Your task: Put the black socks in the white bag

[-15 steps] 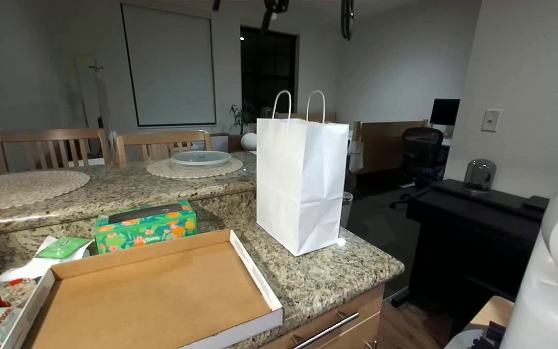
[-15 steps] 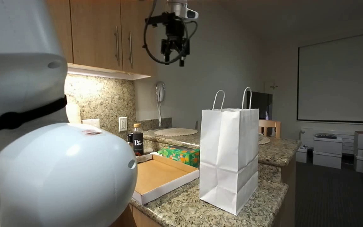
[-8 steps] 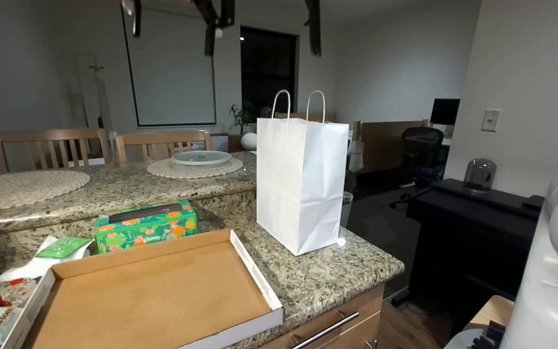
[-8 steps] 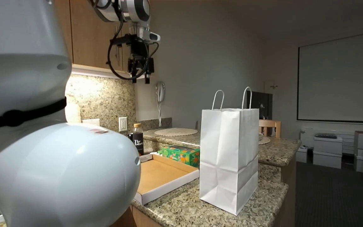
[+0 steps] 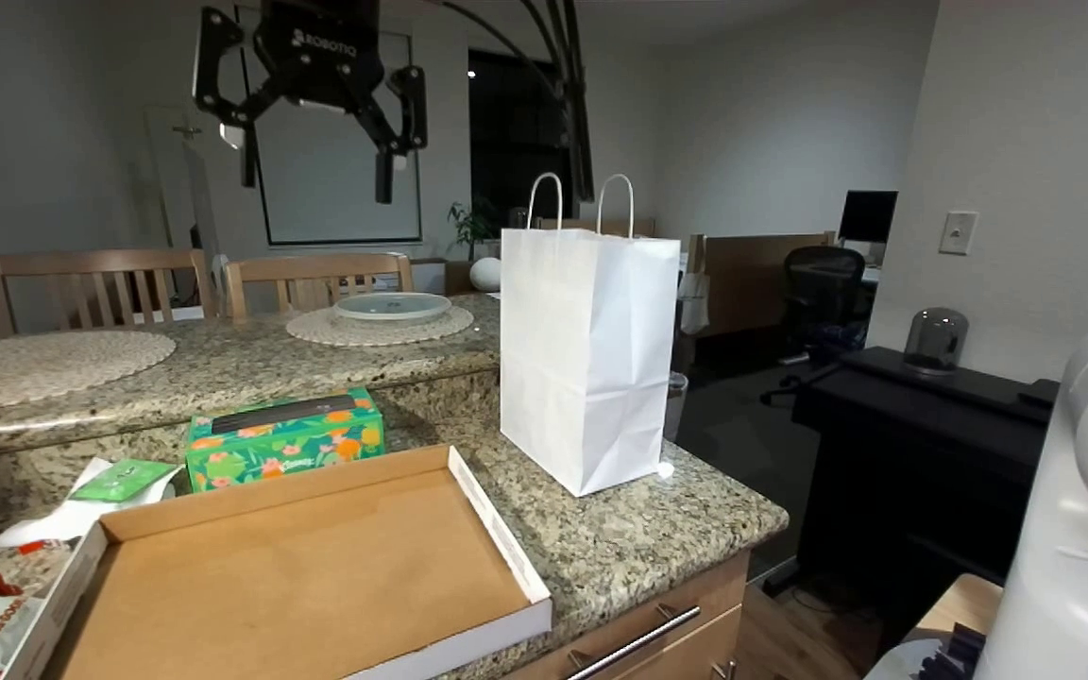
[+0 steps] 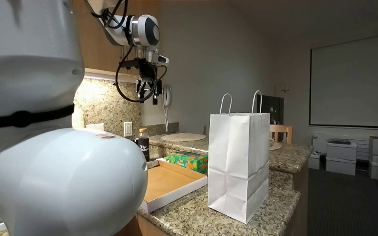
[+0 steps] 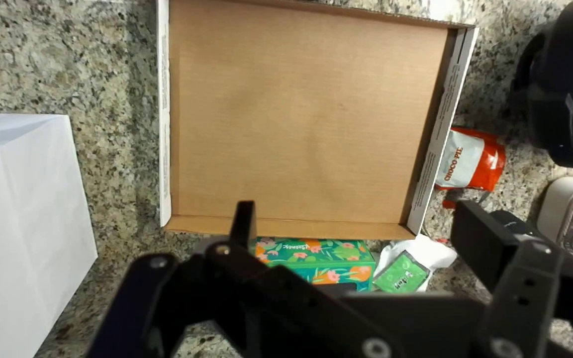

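Holding most of this stuff: granite counter (image 5: 629, 538), with a raised ledge (image 5: 232, 361) along the back.
White bag (image 6: 228, 157): standing upright near the counter's end in both exterior views, handles up. Can't make out the inside well enough to say if the black socks are in there.
Cardboard tray (image 7: 296, 109): shallow, low walls, brown floor on show in the wrist view, strip of granite between it and the bag.
Gripper (image 5: 315, 178): hanging well above the counter, fingers spread wide, no grip on anything.
Tissue box (image 5: 285, 458): green and flowery, right by the tray; dark slot on top, can't tell what's in it.
Bottle (image 6: 144, 147): capped, dark label, no idea what's inside tbh.
Choco pie packet (image 7: 468, 159): red and white, just outside the tray wall.
Green packet (image 7: 402, 273): lying on white paper (image 7: 438, 253).
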`<state>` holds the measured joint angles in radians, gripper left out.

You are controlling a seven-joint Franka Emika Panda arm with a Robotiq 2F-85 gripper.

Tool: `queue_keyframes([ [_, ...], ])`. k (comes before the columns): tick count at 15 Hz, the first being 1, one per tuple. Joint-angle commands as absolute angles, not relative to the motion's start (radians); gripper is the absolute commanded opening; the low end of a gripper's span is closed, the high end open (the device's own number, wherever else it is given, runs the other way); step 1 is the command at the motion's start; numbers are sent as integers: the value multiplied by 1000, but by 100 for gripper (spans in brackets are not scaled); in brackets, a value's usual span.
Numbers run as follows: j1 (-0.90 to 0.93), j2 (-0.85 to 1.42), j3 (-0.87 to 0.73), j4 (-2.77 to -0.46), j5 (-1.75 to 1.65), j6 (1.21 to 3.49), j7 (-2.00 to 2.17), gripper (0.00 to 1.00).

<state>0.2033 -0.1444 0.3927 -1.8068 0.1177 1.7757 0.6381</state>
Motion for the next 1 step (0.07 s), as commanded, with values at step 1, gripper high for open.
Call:
queue_keyframes([
  [1,226,-143,374,-1799,113,1771,642,100],
])
